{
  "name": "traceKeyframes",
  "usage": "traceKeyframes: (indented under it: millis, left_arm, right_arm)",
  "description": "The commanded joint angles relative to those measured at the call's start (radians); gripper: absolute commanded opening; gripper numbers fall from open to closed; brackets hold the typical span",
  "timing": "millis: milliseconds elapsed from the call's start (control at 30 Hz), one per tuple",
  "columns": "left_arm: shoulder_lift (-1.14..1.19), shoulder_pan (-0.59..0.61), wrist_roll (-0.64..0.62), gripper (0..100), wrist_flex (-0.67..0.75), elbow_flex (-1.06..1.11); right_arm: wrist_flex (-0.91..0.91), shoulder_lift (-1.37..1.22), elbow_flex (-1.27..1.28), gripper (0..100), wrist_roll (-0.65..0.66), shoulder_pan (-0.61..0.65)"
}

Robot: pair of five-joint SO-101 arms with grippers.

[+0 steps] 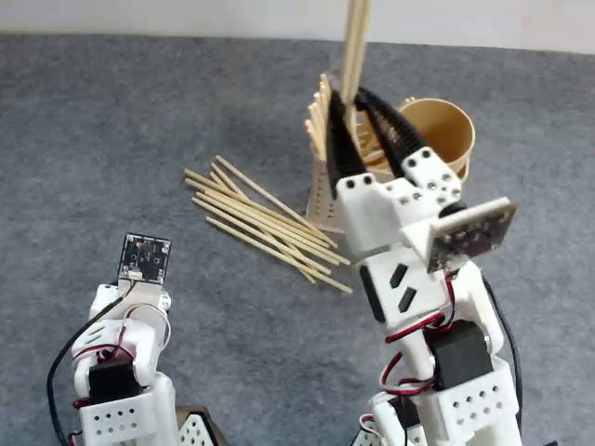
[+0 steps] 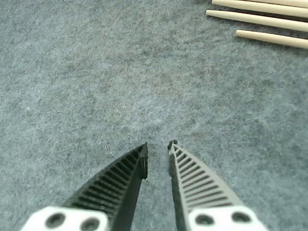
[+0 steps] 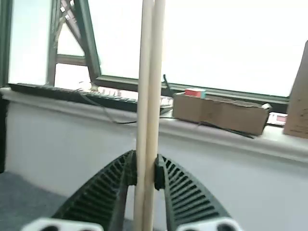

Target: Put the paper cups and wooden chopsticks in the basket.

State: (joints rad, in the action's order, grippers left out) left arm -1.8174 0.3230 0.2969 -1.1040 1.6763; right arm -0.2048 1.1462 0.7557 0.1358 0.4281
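Observation:
My right gripper is raised over the pale slatted basket and is shut on two wooden chopsticks that stand upright. In the right wrist view those chopsticks rise straight from between the right gripper's fingers. Several chopsticks lean inside the basket. A brown paper cup sits open side up just behind the gripper; I cannot tell whether it is inside the basket. A loose pile of chopsticks lies on the carpet. My left gripper hangs low over bare carpet, slightly open and empty.
Grey carpet covers the whole table. Ends of three chopsticks lie ahead of the left gripper. The left arm sits at the near left, away from the pile. A white wall runs along the far edge.

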Motion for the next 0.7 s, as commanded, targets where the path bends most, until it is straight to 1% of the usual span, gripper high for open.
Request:
traceKeyframes:
  millis: [0,133,267,400,567,667]
  left_arm:
    - [-0.007,0.002,0.006,9,0.005,0.019]
    - [-0.007,0.002,0.006,9,0.005,0.019]
    - [-0.007,0.002,0.006,9,0.005,0.019]
    - [-0.007,0.002,0.006,9,0.005,0.019]
    - [-0.007,0.002,0.006,9,0.005,0.019]
    - [-0.007,0.002,0.006,9,0.005,0.019]
  right_arm:
    - [0.160,0.015,0.074,0.6,-0.008,-0.053]
    - [0.325,0.015,0.211,0.6,-0.005,-0.065]
    - [0.397,0.012,0.291,0.6,-0.002,-0.065]
    - [0.456,0.002,0.317,0.6,-0.002,-0.070]
    - [0.527,-0.171,0.311,0.6,-0.002,-0.071]
    - [0.613,-0.280,0.309,0.6,-0.002,-0.077]
